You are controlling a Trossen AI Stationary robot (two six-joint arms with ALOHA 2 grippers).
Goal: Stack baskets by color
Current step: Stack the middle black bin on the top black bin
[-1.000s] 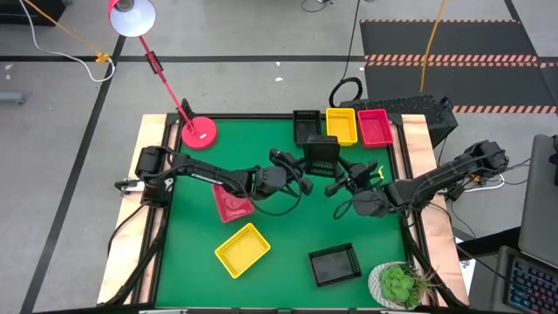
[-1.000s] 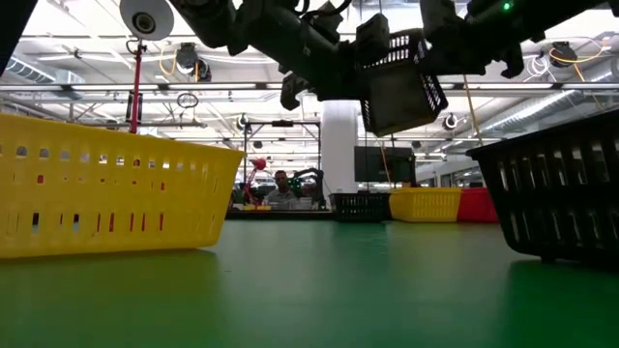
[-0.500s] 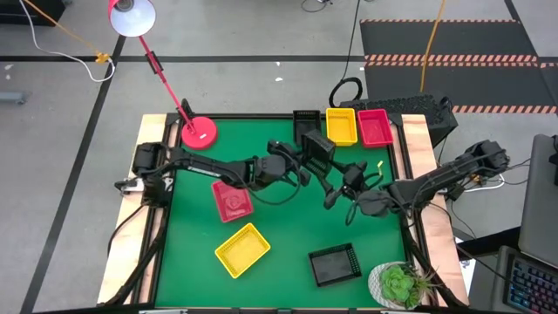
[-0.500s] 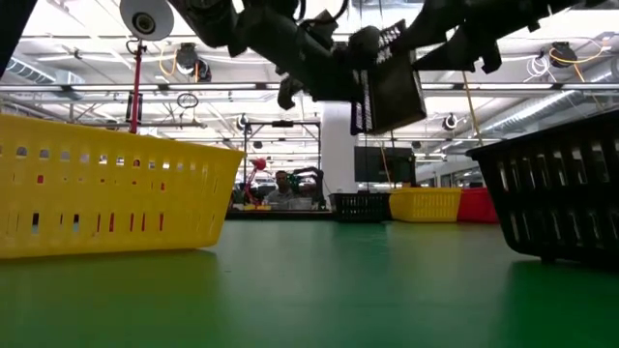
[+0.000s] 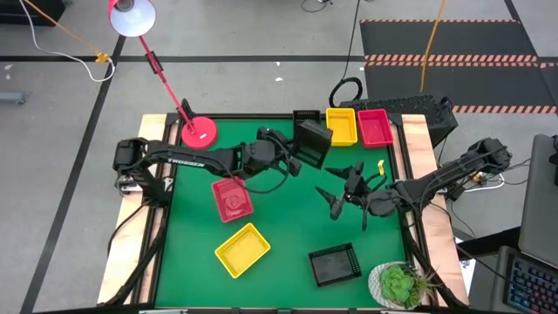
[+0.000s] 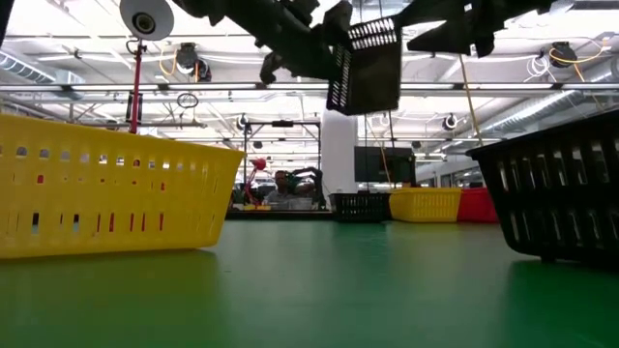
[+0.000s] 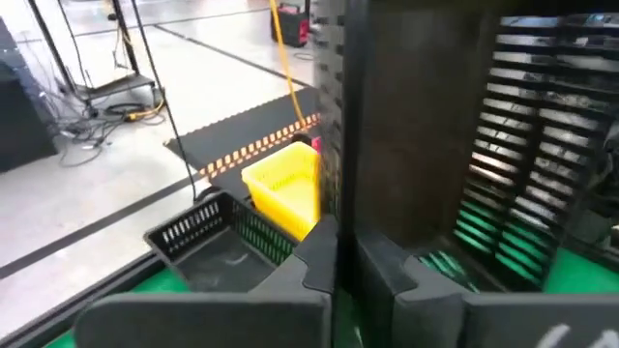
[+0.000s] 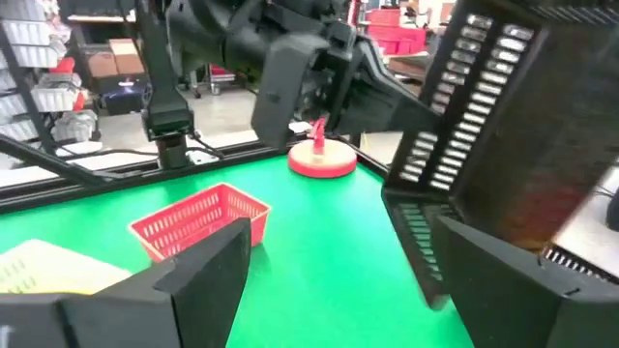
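Observation:
My left gripper (image 5: 292, 155) is shut on a black basket (image 5: 312, 142), held high over the far middle of the table and tipped on edge (image 6: 368, 66). My right gripper (image 5: 338, 190) stands open just right of and nearer than that basket, touching nothing; in its wrist view the fingers (image 8: 203, 275) are spread wide. A black (image 5: 305, 118), a yellow (image 5: 341, 126) and a red basket (image 5: 373, 126) sit side by side at the far edge. Another red (image 5: 232, 199), yellow (image 5: 242, 249) and black basket (image 5: 335, 264) lie apart on the green mat. My left gripper pinches one slotted side wall (image 7: 340, 184) of the black basket between its two fingers (image 7: 387, 275), one on each face of the wall. The fingers come nearly level from the table's left. The basket hangs clear of the table, turned on its side.
A red lamp base (image 5: 199, 133) stands at the far left corner, its arm reaching back over the edge. A potted plant (image 5: 399, 283) sits at the near right corner. Bare green mat (image 5: 288, 218) lies in the middle.
My right gripper has opened, let go of the black basket and drawn back toward the near right. My left gripper has carried the basket up and toward the far edge, and the basket has tipped further onto its side.

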